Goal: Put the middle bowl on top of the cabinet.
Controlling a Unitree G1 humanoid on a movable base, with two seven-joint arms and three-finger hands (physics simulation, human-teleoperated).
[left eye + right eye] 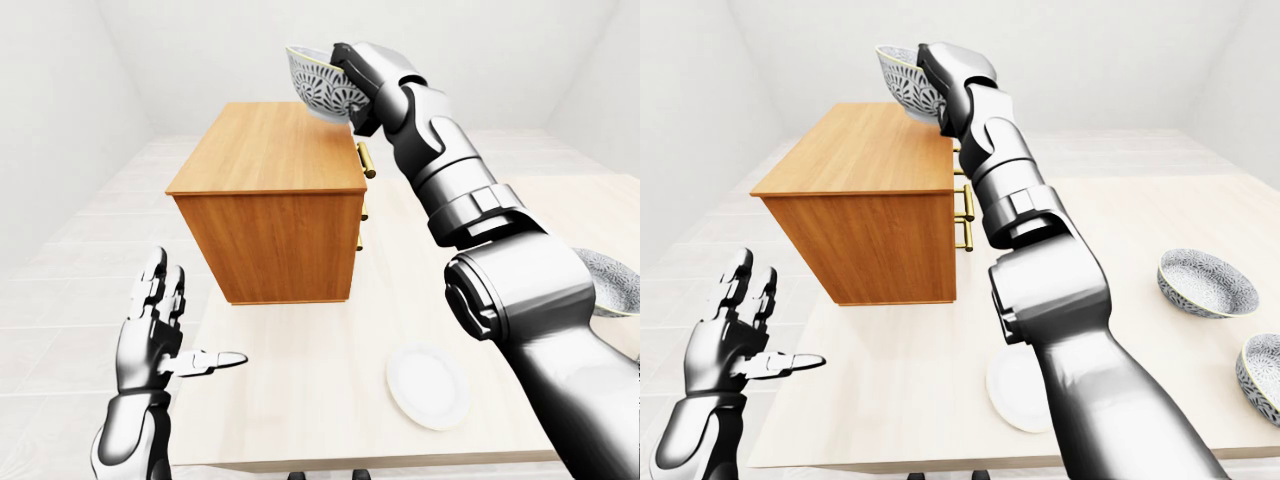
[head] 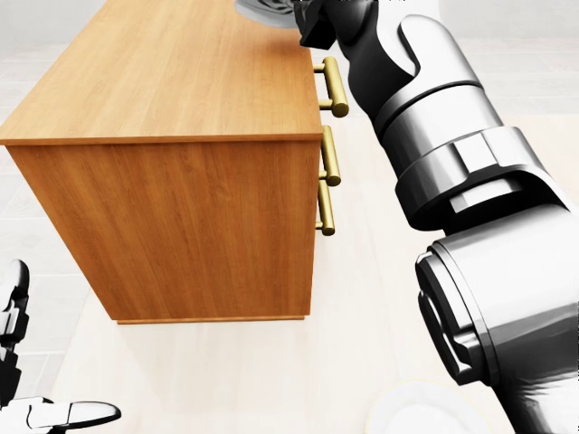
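A patterned grey-and-white bowl (image 1: 322, 86) hangs tilted above the far right part of the wooden cabinet's top (image 1: 265, 150). My right hand (image 1: 352, 75) is shut on its rim, with the arm stretched up across the right of the views. In the head view only the bowl's lower edge (image 2: 264, 11) shows at the top. My left hand (image 1: 160, 325) floats open at the lower left, away from the cabinet, fingers spread and holding nothing.
The cabinet stands on a pale table (image 1: 1120, 240) and has brass handles (image 2: 335, 87) on its right face. A white plate (image 1: 428, 387) lies near the table's near edge. Two more patterned bowls (image 1: 1206, 282) (image 1: 1262, 365) sit at the right in the right-eye view.
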